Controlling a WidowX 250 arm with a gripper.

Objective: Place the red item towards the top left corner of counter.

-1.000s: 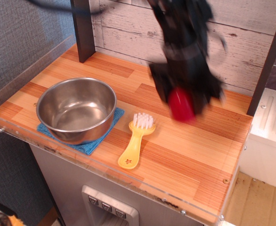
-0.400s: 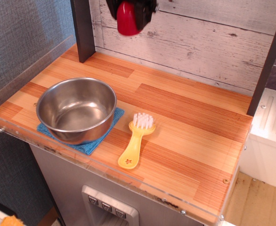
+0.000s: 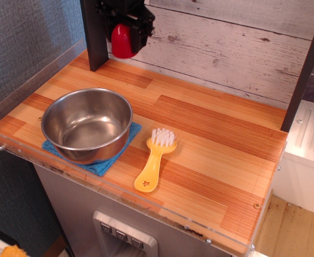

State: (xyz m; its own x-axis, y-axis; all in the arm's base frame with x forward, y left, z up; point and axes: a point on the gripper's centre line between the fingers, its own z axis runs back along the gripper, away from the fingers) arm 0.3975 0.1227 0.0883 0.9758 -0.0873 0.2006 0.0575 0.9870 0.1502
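The red item [image 3: 121, 42], a small glossy red dome, hangs in my black gripper [image 3: 122, 38] near the top left of the frame. The gripper is shut on it and holds it in the air in front of the back wall, above the far left part of the striped wood counter [image 3: 210, 139]. The item is beside the dark post [image 3: 94, 37] and does not touch the counter.
A steel bowl [image 3: 87, 124] sits on a blue cloth [image 3: 102, 163] at the front left. A yellow brush [image 3: 154, 161] lies at front centre. A clear acrylic rim [image 3: 34, 80] edges the counter. A second dark post [image 3: 306, 69] stands at the right.
The gripper carried the red item from over the counter's middle right up and to the far left, then lowered it a little toward the back left corner.
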